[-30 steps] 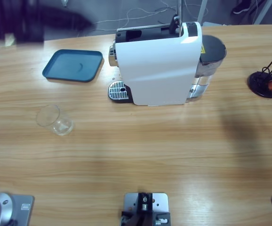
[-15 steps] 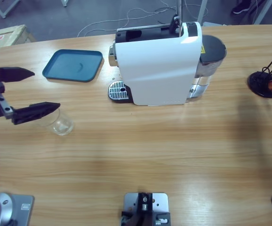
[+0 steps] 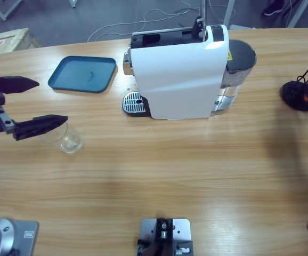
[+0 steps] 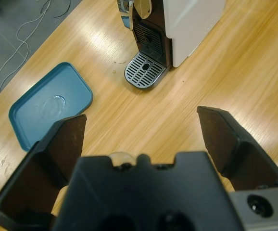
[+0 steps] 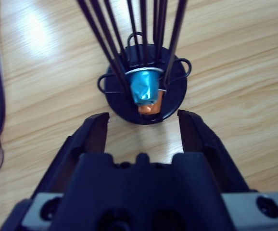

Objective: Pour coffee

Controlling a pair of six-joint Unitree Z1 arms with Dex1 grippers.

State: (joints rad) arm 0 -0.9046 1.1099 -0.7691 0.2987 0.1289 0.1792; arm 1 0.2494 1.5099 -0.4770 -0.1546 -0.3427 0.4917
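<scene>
A: Left hand?
B: In from the left edge of the high view, jaws spread wide, gripping nothing. One black finger overlaps the rim of the clear glass. Contact or just above it — cannot tell.

A: Left wrist view agrees?
B: Yes. Left hand wide apart, and only a sliver of the glass rim shows over the hand's black body, between the two jaws.

A: Glass contents? Any coffee?
B: Glass stands on the counter, left of the middle. It looks clear; no coffee visible in it, and none that I can make out elsewhere.

A: Other containers?
B: Blue tray up-left of the machine, bare apart from a faint streak. White coffee machine at the counter's far middle, its round metal drip grate facing the tray side, nothing standing on the grate.

A: Right hand?
B: Only its tip seen in the high view, at the far right edge. In its own wrist view the right hand is open moderately, empty, pointed down at the black capsule stand. A blue capsule sits in the wire rack with an orange capsule just below it. Jaws near the stand's base, not touching.

A: Stand in the high view?
B: Far right edge of the counter, well apart from the glass.
</scene>
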